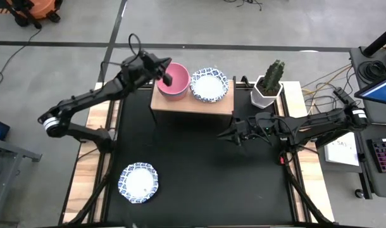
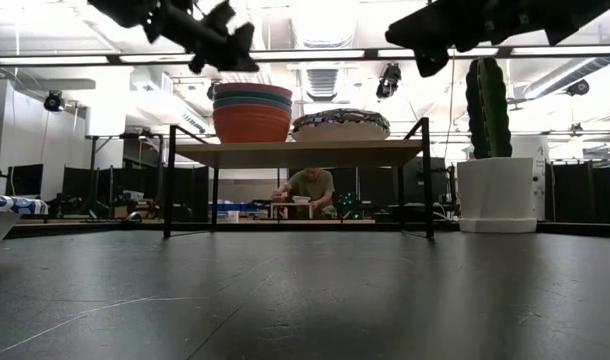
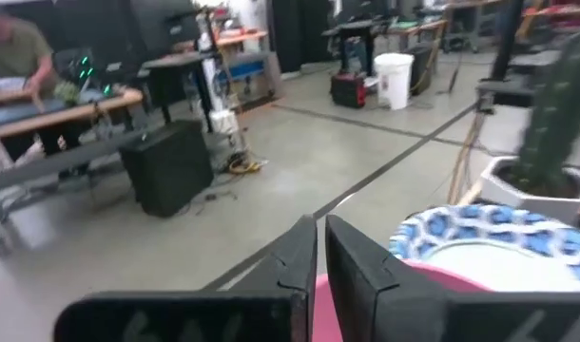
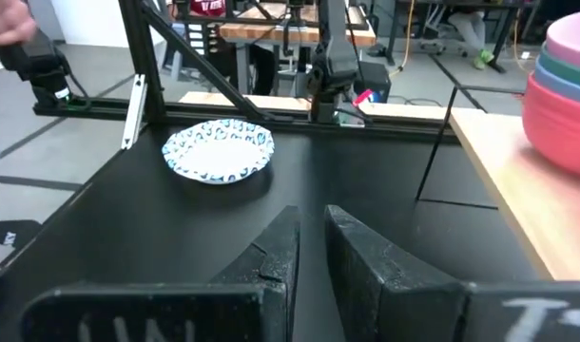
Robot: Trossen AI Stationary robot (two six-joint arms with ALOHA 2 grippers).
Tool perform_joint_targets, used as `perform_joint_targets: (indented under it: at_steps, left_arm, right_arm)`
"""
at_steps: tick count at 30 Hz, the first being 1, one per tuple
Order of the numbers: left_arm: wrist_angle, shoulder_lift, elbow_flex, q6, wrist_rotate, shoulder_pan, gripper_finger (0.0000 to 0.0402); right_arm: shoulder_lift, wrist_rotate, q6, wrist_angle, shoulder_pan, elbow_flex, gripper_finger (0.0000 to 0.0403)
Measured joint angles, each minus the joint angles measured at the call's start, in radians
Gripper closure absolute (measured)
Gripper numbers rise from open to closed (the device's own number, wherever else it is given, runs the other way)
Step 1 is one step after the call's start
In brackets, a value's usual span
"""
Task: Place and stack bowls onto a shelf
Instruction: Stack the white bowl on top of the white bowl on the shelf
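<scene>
Stacking nearly done: left gripper (image 1: 169, 80), fingers pinched shut on nothing, hovers over the pink bowl (image 1: 176, 87) atop the shelf (image 1: 192, 105) stack, while one patterned bowl (image 1: 138, 182) waits on the surface for pickup.

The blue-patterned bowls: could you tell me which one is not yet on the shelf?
The patterned bowl lying alone on the black table, near its front left corner; the other patterned stack sits on the shelf.
</scene>
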State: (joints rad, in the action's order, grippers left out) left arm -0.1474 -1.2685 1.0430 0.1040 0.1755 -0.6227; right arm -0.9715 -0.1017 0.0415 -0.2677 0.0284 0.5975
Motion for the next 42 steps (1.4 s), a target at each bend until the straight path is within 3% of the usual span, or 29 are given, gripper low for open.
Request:
perform_joint_targets:
  at_steps: [5,12,20,30,36,42]
  left_arm:
    - [0.003,-0.081,0.042,-0.008,-0.001,-0.031,0.0400]
    - [0.066,-0.138,0.090,0.018,0.093,-0.033,0.0401]
    - [0.223,-0.156,0.134,0.013,0.157,-0.033,0.0401]
    - [0.301,-0.155,0.196,-0.003,0.157,-0.016,0.0402]
    - [0.521,-0.151,0.303,-0.046,0.156,0.078,0.0402]
    - [0.849,-0.122,0.375,-0.214,0.156,0.278,0.0401]
  right_arm:
    - [0.004,0.000,0.026,0.001,0.000,0.000,0.0360]
    - [0.003,0.000,0.030,0.017,0.000,0.000,0.0360]
    - [0.003,0.000,0.030,0.025,0.000,-0.001,0.0360]
    - [0.003,-0.001,0.030,0.025,0.000,-0.001,0.0360]
    - [0.003,-0.001,0.030,0.026,0.000,-0.001,0.0360]
    - [0.003,-0.002,0.032,0.028,0.000,-0.001,0.0360]
